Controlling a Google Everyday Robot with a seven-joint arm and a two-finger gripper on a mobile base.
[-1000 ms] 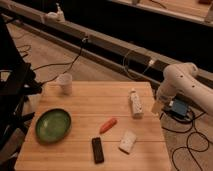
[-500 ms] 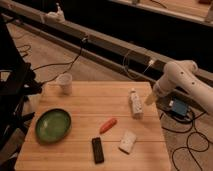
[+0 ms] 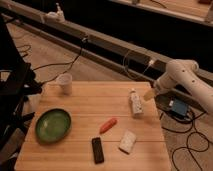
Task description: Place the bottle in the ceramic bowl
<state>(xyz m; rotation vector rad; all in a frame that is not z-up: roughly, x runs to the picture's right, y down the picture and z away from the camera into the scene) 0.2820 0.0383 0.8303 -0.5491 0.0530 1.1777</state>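
The bottle (image 3: 135, 102), slim and whitish with a white cap, lies on the wooden table (image 3: 85, 150) near its right edge. The green ceramic bowl (image 3: 52, 125) sits at the table's left front, empty. My gripper (image 3: 148, 95) hangs from the white arm at the right, just right of the bottle and apart from it.
A white cup (image 3: 64, 83) stands at the table's back left. An orange carrot (image 3: 107, 125), a black remote (image 3: 97, 150) and a white block (image 3: 127, 141) lie in the front middle. A blue box (image 3: 178, 108) and cables lie on the floor at right.
My gripper has moved left toward the bottle. The things on the table have not moved.
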